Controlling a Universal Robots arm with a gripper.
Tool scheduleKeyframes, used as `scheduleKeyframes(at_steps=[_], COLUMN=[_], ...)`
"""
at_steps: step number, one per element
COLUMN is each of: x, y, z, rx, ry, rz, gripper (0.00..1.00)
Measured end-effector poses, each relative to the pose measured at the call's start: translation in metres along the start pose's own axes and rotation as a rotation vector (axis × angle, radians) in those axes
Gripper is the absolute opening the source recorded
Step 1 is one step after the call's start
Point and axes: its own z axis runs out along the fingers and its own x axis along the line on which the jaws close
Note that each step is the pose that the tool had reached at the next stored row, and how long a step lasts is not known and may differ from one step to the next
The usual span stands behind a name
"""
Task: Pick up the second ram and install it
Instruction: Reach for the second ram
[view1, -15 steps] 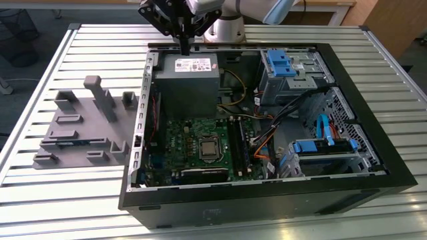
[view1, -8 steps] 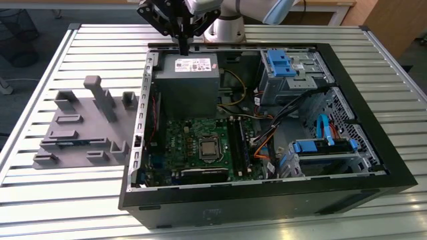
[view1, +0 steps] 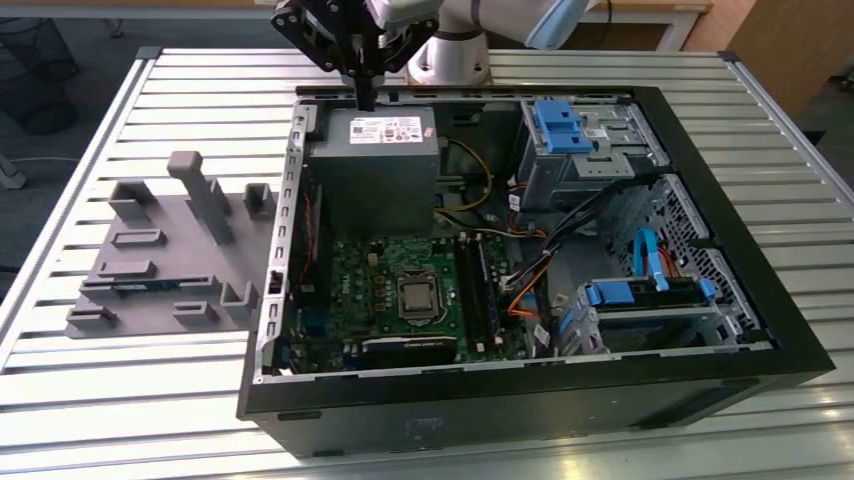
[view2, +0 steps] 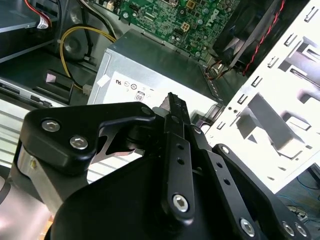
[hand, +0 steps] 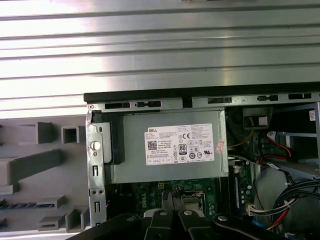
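Ram number two (view1: 123, 286), a thin dark-blue circuit-board stick, sits in the grey moulded plastic fixture (view1: 160, 262) on the ribbed metal table (view1: 134, 400), at the exterior view's left of the open black tower computer case (view1: 534, 405). My black linked-finger claw (view1: 363, 98) hangs well apart from it, above the back edge of the grey metal power-supply box (view1: 374, 170), closed on nothing.

Risks, as I judge them: a pinch away from the stick's middle could tip it in the fixture. Carried over without a quarter-turn, it would meet its slot askew. The loose orange and black cables (view1: 527, 290) beside the slots could snag it.

The stick's long axis runs left to right across the exterior view, roughly crosswise to the black memory slots (view1: 474, 285) on the green motherboard (view1: 360, 290). Which end bears its label, and whether it lies flat or on edge, I cannot make out.
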Motion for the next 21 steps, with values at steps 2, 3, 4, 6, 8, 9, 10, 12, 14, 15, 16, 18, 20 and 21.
scheduleKeyframes(at_steps=[2, 3, 4, 6, 8, 9, 10, 12, 14, 15, 16, 18, 20, 21], x=[0.0005, 0.0007, 0.0009, 0.0014, 0.0019, 0.0021, 0.0025, 0.0032, 0.0039, 0.0043, 0.0046, 0.0053, 0.0060, 0.0063], y=[0.0000, 0.0000, -0.0001, -0.0001, -0.0001, -0.0001, -0.0002, -0.0002, -0.0003, -0.0003, -0.0003, -0.0004, -0.0004, -0.0005], z=[0.0000, 0.0000, 0.0000, -0.0001, -0.0001, -0.0001, -0.0001, -0.0001, -0.0001, -0.0001, -0.0002, -0.0002, -0.0002, -0.0002], rx=[0.0000, 0.0001, 0.0000, 0.0000, 0.0000, 0.0000, 0.0000, 0.0001, 0.0000, 0.0000, 0.0001, 0.0001, 0.0000, 0.0001], ry=[0.0000, 0.0000, 0.0000, 0.0000, 0.0000, 0.0000, 0.0000, 0.0000, 0.0000, 0.0000, 0.0000, 0.0000, 0.0000, 0.0000], rz=[0.000, 0.000, 0.000, 0.000, 0.000, 0.000, 0.000, 0.000, 0.000, 0.000, 0.000, 0.000, 0.000, 0.000], gripper=[0.11, 0.11, 0.11, 0.11, 0.11, 0.11, 0.11, 0.11, 0.11, 0.11, 0.11, 0.11, 0.11, 0.11])
